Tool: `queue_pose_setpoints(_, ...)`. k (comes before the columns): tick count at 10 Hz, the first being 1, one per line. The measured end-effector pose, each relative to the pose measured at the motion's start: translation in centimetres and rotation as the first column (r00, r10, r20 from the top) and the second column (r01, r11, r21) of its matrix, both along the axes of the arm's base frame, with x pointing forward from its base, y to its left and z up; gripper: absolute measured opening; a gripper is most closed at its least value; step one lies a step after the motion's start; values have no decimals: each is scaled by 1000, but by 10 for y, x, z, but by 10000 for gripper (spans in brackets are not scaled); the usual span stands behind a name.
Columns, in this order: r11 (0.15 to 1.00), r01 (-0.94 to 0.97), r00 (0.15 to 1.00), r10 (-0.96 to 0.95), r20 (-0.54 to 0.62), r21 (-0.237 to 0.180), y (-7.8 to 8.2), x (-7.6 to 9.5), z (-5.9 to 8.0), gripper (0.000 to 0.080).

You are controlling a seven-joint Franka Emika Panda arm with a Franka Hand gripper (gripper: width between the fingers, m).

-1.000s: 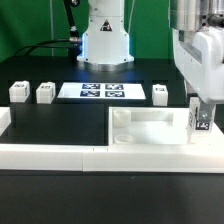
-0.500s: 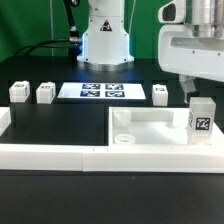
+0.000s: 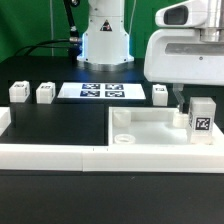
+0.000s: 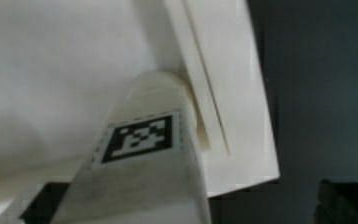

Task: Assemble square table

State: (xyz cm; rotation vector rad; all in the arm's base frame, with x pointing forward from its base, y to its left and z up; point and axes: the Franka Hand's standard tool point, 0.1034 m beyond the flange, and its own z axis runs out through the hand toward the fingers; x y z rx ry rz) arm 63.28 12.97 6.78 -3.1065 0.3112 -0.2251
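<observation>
The white square tabletop (image 3: pixel 150 128) lies tray-side up at the front right. One white tagged leg (image 3: pixel 203 117) stands upright in its corner at the exterior view's right; it also shows in the wrist view (image 4: pixel 144 140). My gripper (image 3: pixel 190 102) hangs just above and behind that leg, open, with a dark finger (image 3: pixel 178 100) beside it. In the wrist view the gripper (image 4: pixel 197 205) has its fingers wide apart, with the leg between them and a gap on one side. Three more legs (image 3: pixel 18 92), (image 3: pixel 45 93), (image 3: pixel 161 94) stand in the back row.
The marker board (image 3: pixel 102 91) lies flat at the back middle. A long low white border wall (image 3: pixel 50 155) runs along the front and up the left side. The arm's base (image 3: pixel 105 40) stands behind the board.
My gripper was down around the leg's top a second ago. It has let go, and the hand has shifted toward the exterior view's left. The leg stays upright in the corner.
</observation>
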Motion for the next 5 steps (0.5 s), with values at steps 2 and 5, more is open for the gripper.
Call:
queue_pose_setpoints(2, 999, -33, 999, 33, 5, -6, 0, 0, -4, 640)
queue_pose_setpoints(5, 999, 43, 999, -43, 4, 1, -5, 0, -4, 481)
